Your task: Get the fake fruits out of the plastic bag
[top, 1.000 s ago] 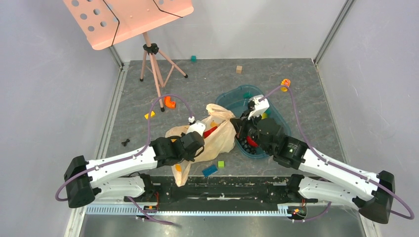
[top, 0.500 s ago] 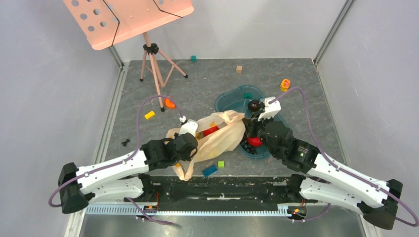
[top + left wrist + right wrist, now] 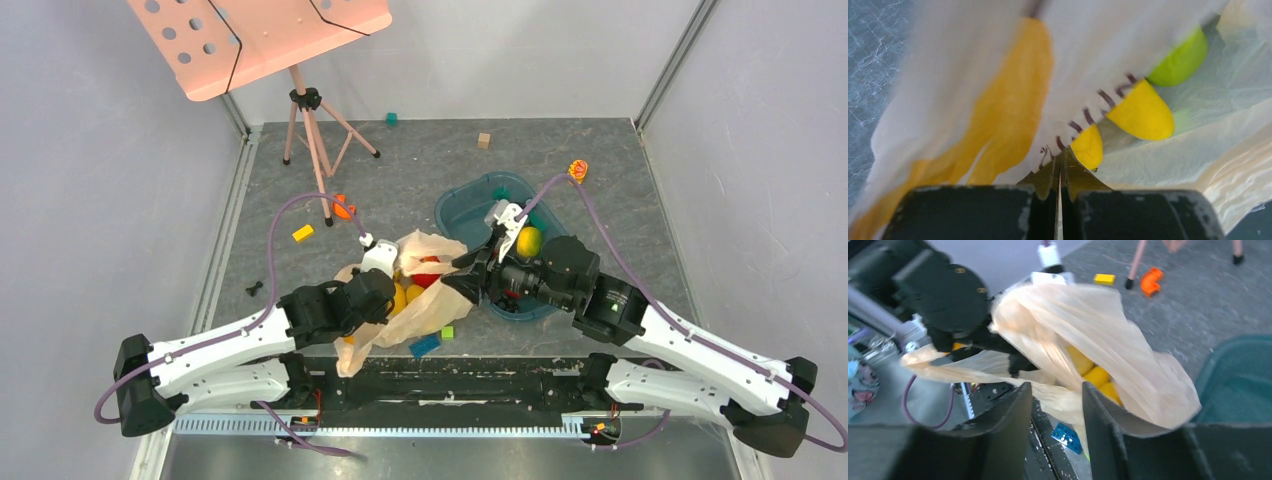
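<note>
Grips a fold of the plastic bag (image 3: pixel 430 295) with the left fingers (image 3: pixel 1045 187) shut tight; holds the right fingers (image 3: pixel 1013 425) apart, empty, at the bag's open side. Finds the bag crumpled on the surface (image 3: pixel 420 160) just beside the tray (image 3: pixel 468 205), yellow fruits (image 3: pixel 1143 112) and a green pear (image 3: pixel 1180 60) inside

**No writing can be read**

The only lettering stands on the plastic bag (image 3: pixel 998 60). A curved row of dark strokes (image 3: pixel 1105 97) runs along the bag's fold beside its yellow print, seen from the left wrist. It is too blurred and creased to make out. Nothing else around the bag carries a legible word, number or label.
</note>
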